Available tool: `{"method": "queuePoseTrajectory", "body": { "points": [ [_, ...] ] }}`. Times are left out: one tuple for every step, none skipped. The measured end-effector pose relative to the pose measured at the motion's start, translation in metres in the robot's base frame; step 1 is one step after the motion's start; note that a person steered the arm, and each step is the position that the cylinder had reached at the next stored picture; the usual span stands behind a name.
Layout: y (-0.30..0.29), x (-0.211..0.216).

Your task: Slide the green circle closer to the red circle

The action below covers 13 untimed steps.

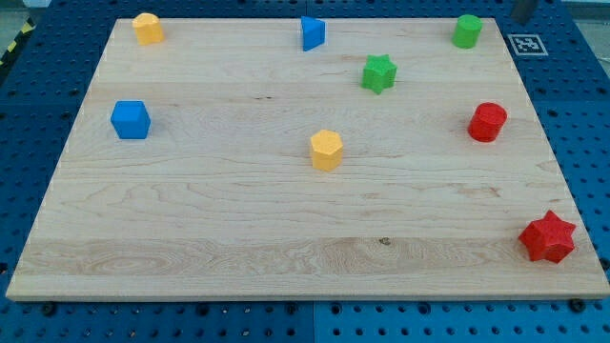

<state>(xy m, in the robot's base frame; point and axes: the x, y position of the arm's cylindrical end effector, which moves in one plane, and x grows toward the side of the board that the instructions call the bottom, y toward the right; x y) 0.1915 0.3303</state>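
The green circle stands near the top right corner of the wooden board. The red circle stands below it, near the board's right edge, with a clear gap between the two. A dark piece at the view's top edge looks like my tip. It is off the board, to the right of and slightly above the green circle, and touches no block.
A green star lies left of the two circles. A blue triangular block, a yellow block, a blue cube, a yellow hexagon and a red star are spread over the board. A black-and-white tag lies beside the top right corner.
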Motion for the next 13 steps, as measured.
{"method": "queuePoseTrajectory", "body": {
  "points": [
    [-0.038, 0.0],
    [-0.073, 0.0],
    [-0.069, 0.005],
    [-0.05, 0.007],
    [-0.058, 0.007],
    [-0.07, 0.007],
    [-0.074, 0.011],
    [-0.078, 0.015],
    [-0.082, 0.022],
    [-0.086, 0.042],
    [-0.101, 0.065],
    [-0.119, 0.088],
    [-0.135, 0.111]
  ]
}}
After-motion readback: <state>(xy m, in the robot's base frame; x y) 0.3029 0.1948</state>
